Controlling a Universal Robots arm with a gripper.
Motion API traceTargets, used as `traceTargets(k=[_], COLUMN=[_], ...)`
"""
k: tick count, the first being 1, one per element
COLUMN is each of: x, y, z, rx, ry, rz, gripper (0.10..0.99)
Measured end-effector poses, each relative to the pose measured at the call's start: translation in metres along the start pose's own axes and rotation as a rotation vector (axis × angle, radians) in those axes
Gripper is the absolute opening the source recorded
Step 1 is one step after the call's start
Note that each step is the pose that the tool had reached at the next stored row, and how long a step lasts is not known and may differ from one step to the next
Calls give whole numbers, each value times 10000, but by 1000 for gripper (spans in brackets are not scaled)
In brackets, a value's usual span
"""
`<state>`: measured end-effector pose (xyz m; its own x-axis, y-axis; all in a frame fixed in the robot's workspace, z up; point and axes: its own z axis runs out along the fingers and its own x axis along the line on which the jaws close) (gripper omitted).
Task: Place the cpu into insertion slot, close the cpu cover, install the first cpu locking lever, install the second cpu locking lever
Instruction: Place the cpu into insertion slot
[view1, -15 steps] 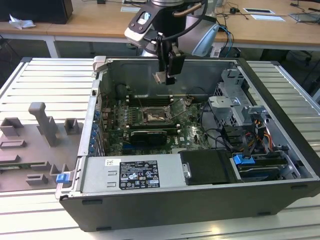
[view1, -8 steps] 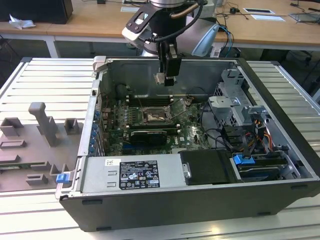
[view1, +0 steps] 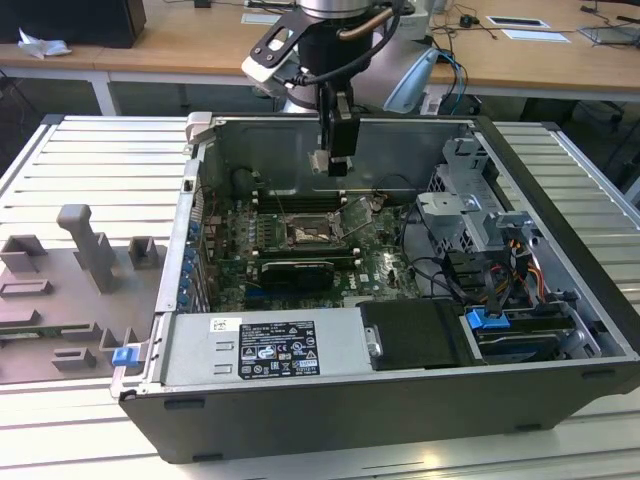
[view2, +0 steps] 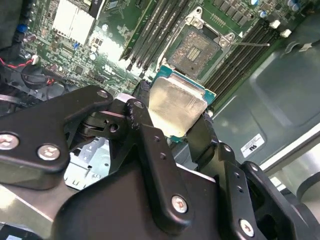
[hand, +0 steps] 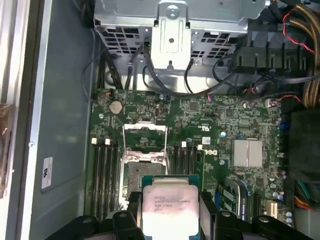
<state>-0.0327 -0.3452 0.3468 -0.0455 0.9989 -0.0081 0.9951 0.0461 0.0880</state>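
Grips cpu (hand: 169, 206) by two edges in wide-set jaws, flat, for square seating. Hovers high near slot (hand: 141, 172), with cover (hand: 145, 136) raised clear.

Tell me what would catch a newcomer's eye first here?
The open computer case lies on its side, its green circuit board exposed. Over it hangs the black pincer, gripping the cpu, a silvery square chip. On the board, the insertion slot sits bare, with its cpu cover swung open.
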Motion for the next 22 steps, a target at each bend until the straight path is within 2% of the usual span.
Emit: traceTargets(k=[7, 13, 17, 19, 22], x=[31, 39, 39, 40, 41], y=[-39, -56, -64, -70, -77], z=[158, 348, 434, 510, 580], rx=[1, 1, 1, 1, 0], ry=[-11, -9, -8, -8, -5], rz=[-1, -1, 0, -10, -29], gripper=[541, 541, 541, 541, 541])
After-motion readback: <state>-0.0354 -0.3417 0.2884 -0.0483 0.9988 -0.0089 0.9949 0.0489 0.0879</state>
